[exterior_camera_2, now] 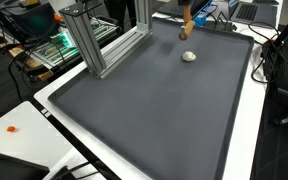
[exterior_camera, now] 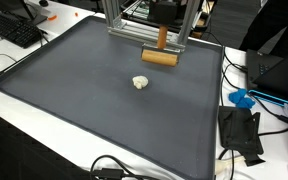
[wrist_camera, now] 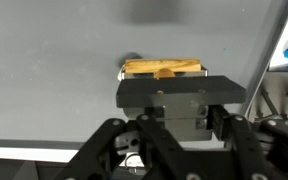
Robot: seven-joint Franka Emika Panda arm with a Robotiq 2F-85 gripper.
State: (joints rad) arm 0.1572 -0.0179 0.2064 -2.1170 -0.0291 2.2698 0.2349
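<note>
The end effector (exterior_camera: 162, 44) hangs at the far edge of a grey mat (exterior_camera: 74, 110), its jaws drawn nearly together on what looks like the upright stem of a wooden block (exterior_camera: 160, 58). In the wrist view the block (wrist_camera: 164, 69) lies crosswise just beyond the black fingers, whose tips are hidden behind the housing. Whether the block rests on the mat or floats just above it cannot be told. So narrow a hold on so wide a piece looks open to twisting. Any sideways drag across the mat could, by this reading, turn the block in the grasp or pull it free.

Near the block, at about seven o'clock from it in an exterior view, sits a small white lump (exterior_camera: 141, 83), apart from everything else on the mat. A low sweep in that direction would likely knock it and send it rolling.

Just behind the end effector, at twelve o'clock, stand the posts of an aluminium frame (exterior_camera: 134, 32), close enough that a lift or a backward swing might strike them.

Farther out, at about four o'clock past the mat's rim, lie a blue object (exterior_camera: 242, 98) and a black piece of kit (exterior_camera: 242, 135). Cables (exterior_camera: 109, 170) trail along the near edge of the white table (exterior_camera: 24, 130). A dropped block bouncing off the mat could land among them. A keyboard (exterior_camera: 19, 30) sits well apart at nine o'clock.
</note>
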